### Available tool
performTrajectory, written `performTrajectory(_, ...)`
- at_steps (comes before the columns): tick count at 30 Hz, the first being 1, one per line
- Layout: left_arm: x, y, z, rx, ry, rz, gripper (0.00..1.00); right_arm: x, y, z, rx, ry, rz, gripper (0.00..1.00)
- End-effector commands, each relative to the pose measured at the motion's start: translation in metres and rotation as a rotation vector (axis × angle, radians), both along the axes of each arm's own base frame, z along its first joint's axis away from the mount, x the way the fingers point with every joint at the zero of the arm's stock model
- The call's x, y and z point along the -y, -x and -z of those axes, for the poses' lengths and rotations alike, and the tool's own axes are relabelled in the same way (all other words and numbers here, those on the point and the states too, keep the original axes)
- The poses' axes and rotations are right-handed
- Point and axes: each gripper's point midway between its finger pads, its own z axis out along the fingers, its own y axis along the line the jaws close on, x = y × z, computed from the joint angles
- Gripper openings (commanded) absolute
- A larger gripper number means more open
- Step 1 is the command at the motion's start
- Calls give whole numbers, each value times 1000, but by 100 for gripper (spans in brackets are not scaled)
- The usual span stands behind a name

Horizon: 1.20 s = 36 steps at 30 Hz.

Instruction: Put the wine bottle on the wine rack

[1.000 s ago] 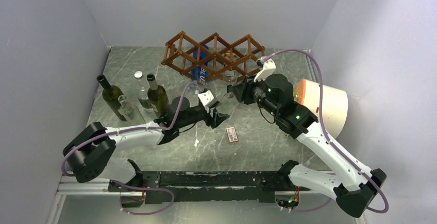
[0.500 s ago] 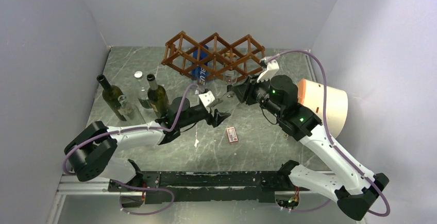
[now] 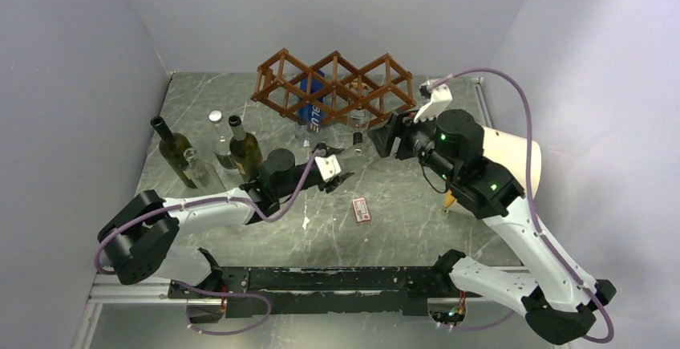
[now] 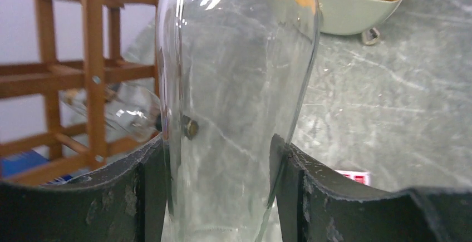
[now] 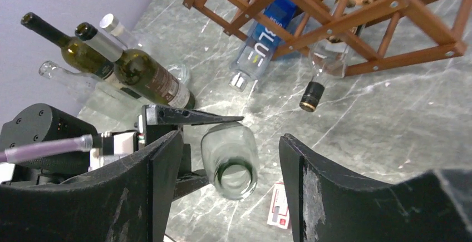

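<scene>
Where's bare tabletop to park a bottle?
Bare marble: near strip from the red card to the base rail; far-left corner beside the wine rack. Crowded: standing bottles left; centre, left pincer gripping the clear bottle.

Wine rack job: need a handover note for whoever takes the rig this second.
Left pincer: shut on the clear bottle, which lies roughly level, base toward the right arm.
Right pincer: open, fingers either side of that base, not touching.
Wine rack: at the far edge of the table; a blue bottle and a black-capped clear bottle lie in its cells.
Done: two racked, a third in hand.
Left: get the clear bottle into a free cell; four more bottles stand at the table's left.
</scene>
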Motion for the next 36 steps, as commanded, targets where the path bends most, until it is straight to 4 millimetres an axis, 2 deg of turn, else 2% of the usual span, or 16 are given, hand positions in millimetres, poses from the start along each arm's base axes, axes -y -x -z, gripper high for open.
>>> performTrajectory(1,2,1,-81,460,29,72,7,21,12,-11,21,117,-2,69)
performTrajectory(3,4,-4,-91,562,-17,73,7,25,14,-15,28,149,-8,70)
performTrajectory(5,8,-15,-112,670,-48,41,7,26,14,-15,30,184,-16,72)
performTrajectory(9,22,-22,-141,848,-95,67,7,27,12,-20,17,203,-11,73)
performTrajectory(13,29,-23,-135,948,-159,102,7,27,16,-23,3,206,-25,74)
performTrajectory(19,28,-25,-137,1073,-225,100,7,24,17,-15,-4,222,-49,77)
performTrajectory(27,32,-19,-142,1162,-274,157,7,11,17,11,-61,265,-123,79)
performTrajectory(36,35,-20,-142,1179,-296,178,7,6,19,43,-97,311,-172,79)
